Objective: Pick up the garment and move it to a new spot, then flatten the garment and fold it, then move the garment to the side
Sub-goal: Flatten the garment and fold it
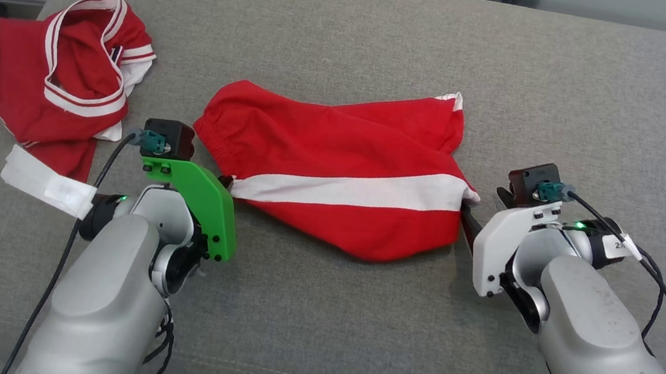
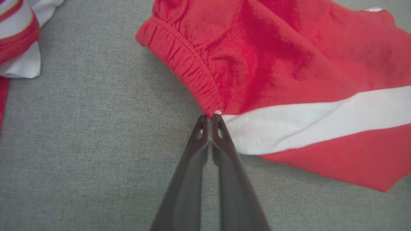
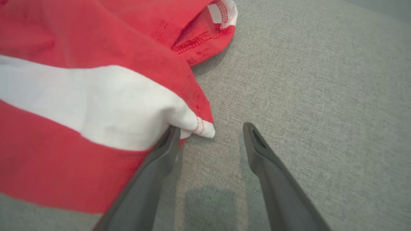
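Grasp stage of the pick-up. Red cloth shorts with white side stripe [image 1: 341,175] lying mid grey fabric cushion [image 1: 314,337], not lifted. Left gripper [image 2: 210,120] pinched together on waistband corner [image 2: 212,111]; bite looks thin. Right gripper [image 3: 211,128] spread wide, one finger touching hem corner [image 3: 200,126], other on bare cushion. Next: close right on hem, lift both evenly.

Silver-grey forearms: the left forearm [image 1: 95,310] bears a green wrist bracket [image 1: 204,203], the right forearm [image 1: 593,346] a white bracket [image 1: 500,246]. Black camera boxes [image 1: 169,132], teal plugs [image 1: 154,141], black cables [image 1: 664,285], green lights [image 1: 580,226]. The left hand [image 2: 209,117] and right hand [image 3: 212,128] have long dark fingers [image 2: 189,166]
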Available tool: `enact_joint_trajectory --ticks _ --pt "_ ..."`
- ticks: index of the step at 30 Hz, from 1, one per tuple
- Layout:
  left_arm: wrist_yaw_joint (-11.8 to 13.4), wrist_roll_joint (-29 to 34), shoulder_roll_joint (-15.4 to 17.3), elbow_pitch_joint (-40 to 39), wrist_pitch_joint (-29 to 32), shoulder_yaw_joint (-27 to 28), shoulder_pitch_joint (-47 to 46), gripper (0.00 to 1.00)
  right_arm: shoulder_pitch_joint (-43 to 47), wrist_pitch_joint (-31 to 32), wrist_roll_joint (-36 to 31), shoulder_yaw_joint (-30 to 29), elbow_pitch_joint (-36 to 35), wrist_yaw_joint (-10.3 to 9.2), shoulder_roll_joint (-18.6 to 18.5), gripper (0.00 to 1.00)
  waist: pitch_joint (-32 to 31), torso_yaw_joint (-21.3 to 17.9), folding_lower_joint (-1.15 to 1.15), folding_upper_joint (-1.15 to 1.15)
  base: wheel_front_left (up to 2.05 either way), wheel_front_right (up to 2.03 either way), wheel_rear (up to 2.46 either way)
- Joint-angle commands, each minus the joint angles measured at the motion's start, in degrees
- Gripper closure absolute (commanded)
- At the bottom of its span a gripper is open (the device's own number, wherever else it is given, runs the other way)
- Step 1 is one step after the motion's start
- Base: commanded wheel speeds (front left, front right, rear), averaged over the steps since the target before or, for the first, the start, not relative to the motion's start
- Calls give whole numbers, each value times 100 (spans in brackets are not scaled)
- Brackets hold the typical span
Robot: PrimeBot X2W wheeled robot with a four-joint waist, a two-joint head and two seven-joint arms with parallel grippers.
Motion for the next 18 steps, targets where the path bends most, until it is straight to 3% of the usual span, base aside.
enact_joint_trajectory --ticks 1,5,6,7,10,18 --pt "-13 4 -22 3 -24 -5 -55 100 -88 -15 45 29 65 -3 31 0 30 36 0 0 0 0 0" --pt "-33 -18 -44 43 -54 -38 -126 100 -239 23 198 142 328 -4 88 0 68 90 0 0 0 0 0" --pt "-32 -17 -50 54 -81 -46 -134 100 -270 24 262 169 386 -4 109 18 70 100 0 0 0 0 0" --pt "-39 -29 -54 70 -98 -51 -139 100 -294 30 287 208 436 -3 124 53 67 108 0 0 0 0 0" --pt "-46 -30 -62 104 -143 -75 -161 100 -359 -9 352 272 595 -4 109 100 64 121 0 0 0 0 0" --pt "-106 -35 7 139 -477 -79 -72 100 -375 -272 531 428 783 -4 36 100 -88 37 0 0 0 0 0"
